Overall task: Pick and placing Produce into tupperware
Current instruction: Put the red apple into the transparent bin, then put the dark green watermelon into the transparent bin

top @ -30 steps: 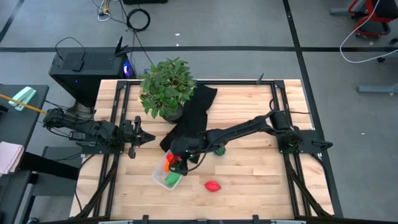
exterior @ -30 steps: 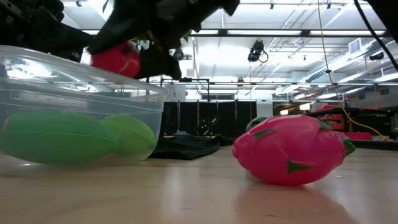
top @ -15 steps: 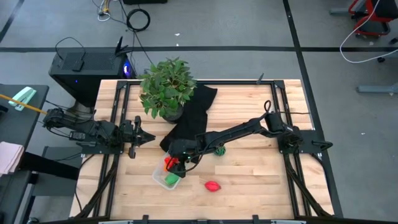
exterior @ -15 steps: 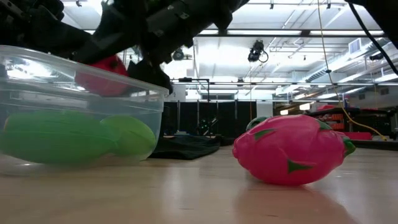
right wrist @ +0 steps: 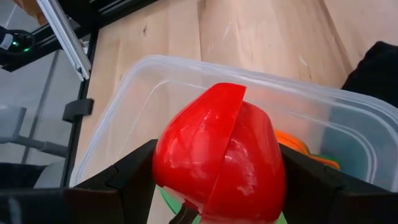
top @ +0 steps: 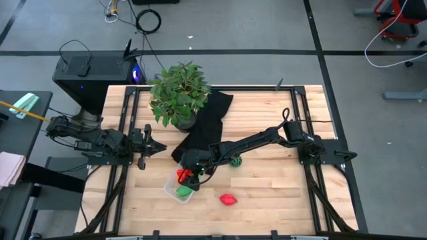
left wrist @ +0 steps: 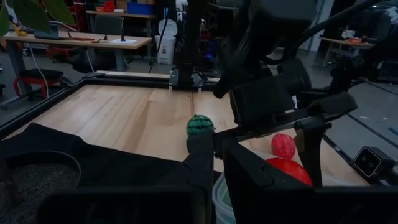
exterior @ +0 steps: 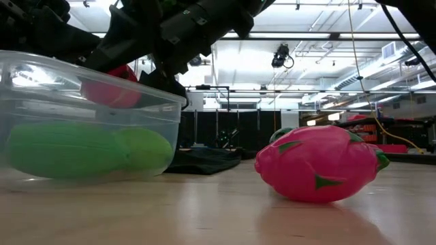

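The clear tupperware (top: pixel 172 189) stands near the table's near-left area; its rim (right wrist: pixel 186 68) shows in the right wrist view. Inside lie a long green toy (exterior: pixel 61 150), a light green one (exterior: pixel 144 150) and the orange carrot (right wrist: pixel 292 142). My right gripper (top: pixel 187 175) reaches over it, starting to open around a red toy (right wrist: pixel 217 155), which sits just below the rim (exterior: pixel 109 87). A second red toy (top: pixel 228 199) and the dark green striped one (top: pixel 235 160) rest on the wood. My left gripper (top: pixel 150 148) waits shut at the left edge. My right gripper has the red toy's two sides (right wrist: pixel 168 168) between its two fingers (right wrist: pixel 127 180). It slants down from the table's right side. The toy is lifted inside the tupperware, above the green toys (exterior: pixel 109 87); whether it touches them I cannot tell.
A leafy potted plant (top: pixel 179 93) stands at the far left, with a black cloth (top: pixel 207 120) beside it running toward the tupperware. Bare wood lies right of the red toy on the table. Metal frame rails (top: pixel 123 133) line both side edges.
My right gripper has moved slightly toward the table's left and down, carrying the red toy from above the tupperware's rim to just inside it. It is starting to open around the toy.
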You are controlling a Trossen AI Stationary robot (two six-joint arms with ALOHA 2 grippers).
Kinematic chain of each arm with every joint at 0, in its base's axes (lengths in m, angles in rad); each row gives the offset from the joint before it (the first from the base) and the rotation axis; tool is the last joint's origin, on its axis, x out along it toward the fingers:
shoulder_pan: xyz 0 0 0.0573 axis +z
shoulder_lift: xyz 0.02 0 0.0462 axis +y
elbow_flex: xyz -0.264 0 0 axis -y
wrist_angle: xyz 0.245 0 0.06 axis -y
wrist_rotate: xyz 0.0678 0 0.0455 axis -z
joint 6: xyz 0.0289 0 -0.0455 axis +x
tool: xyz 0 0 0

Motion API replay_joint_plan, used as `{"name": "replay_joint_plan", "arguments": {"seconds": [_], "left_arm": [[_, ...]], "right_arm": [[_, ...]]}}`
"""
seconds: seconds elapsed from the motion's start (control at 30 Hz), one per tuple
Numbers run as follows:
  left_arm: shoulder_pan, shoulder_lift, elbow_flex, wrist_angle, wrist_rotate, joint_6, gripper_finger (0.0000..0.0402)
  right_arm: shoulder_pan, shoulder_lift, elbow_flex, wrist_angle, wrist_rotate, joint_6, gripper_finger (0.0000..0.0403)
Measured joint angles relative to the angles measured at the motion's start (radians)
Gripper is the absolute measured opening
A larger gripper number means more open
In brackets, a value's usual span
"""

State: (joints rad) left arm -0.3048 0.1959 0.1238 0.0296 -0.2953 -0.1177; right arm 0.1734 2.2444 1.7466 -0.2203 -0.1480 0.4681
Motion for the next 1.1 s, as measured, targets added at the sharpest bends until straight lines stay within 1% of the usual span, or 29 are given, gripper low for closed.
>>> {"name": "replay_joint_plan", "arguments": {"seconds": [0.13,0.37,0.47,0.67,0.8,0.9,0.97,1.1], "left_arm": [[0.0,0.0,0.0,0.0,0.0,0.0,0.0046],[0.0,0.0,0.0,0.0,0.0,0.0,0.0045],[0.0,0.0,0.0,0.0,0.0,0.0,0.0044],[0.0,0.0,0.0,0.0,0.0,-0.002,0.0049],[0.0,0.0,0.0,-0.001,0.0,-0.002,0.0052],[0.0,0.0,0.0,-0.005,0.0,-0.002,0.0052],[0.0,0.0,0.0,-0.006,0.0,-0.002,0.0052],[0.0,0.0,0.0,-0.006,0.001,-0.002,0.0053]], "right_arm": [[0.0,0.0,0.0,0.0,-0.008,-0.001,0.0274],[0.002,0.0,0.0,0.004,-0.011,0.002,0.032],[0.002,0.0,0.0,0.007,-0.011,0.001,0.033],[0.002,-0.004,-0.001,0.008,-0.01,-0.02,0.0327],[0.003,-0.026,0.015,0.004,-0.005,-0.09,0.0318],[0.008,-0.07,0.02,-0.004,0.002,-0.165,0.0313],[0.013,-0.102,0.02,-0.038,0.031,-0.221,0.0311],[0.028,-0.196,0.019,-0.162,0.173,-0.342,0.0311]]}}
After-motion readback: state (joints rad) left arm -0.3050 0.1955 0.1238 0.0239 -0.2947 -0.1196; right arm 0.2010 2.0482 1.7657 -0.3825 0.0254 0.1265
